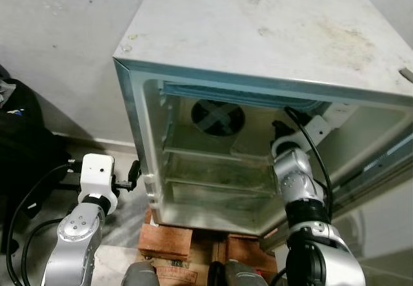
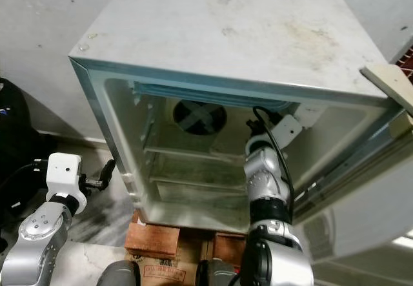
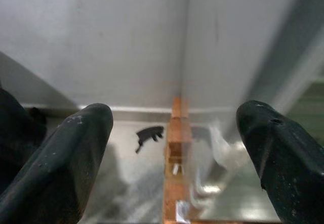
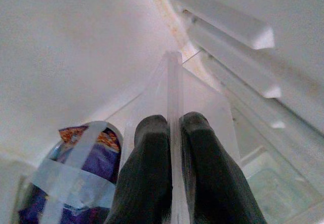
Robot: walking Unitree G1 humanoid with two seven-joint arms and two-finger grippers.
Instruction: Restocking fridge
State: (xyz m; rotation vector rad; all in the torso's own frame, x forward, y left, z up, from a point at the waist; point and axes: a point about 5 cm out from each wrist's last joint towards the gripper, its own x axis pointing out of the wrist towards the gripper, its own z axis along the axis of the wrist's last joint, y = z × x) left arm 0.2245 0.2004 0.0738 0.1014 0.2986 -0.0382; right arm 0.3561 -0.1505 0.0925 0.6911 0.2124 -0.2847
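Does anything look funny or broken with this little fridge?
Yes. The fridge stands on stacked bricks rather than the floor, and its top is stained and scuffed. Inside, the right claw is shut on the edge of a clear shelf panel, which looks tilted. The left claw is open beside the fridge.

Small fridge [image 1: 258, 34] stands on brick blocks [image 1: 166, 239] on marble floor [image 1: 122, 224], door open. Clear shelves [image 1: 216, 160] inside, one above another. Purple packet [image 4: 76, 173] sits beside clear shelf panel [image 4: 174, 113].
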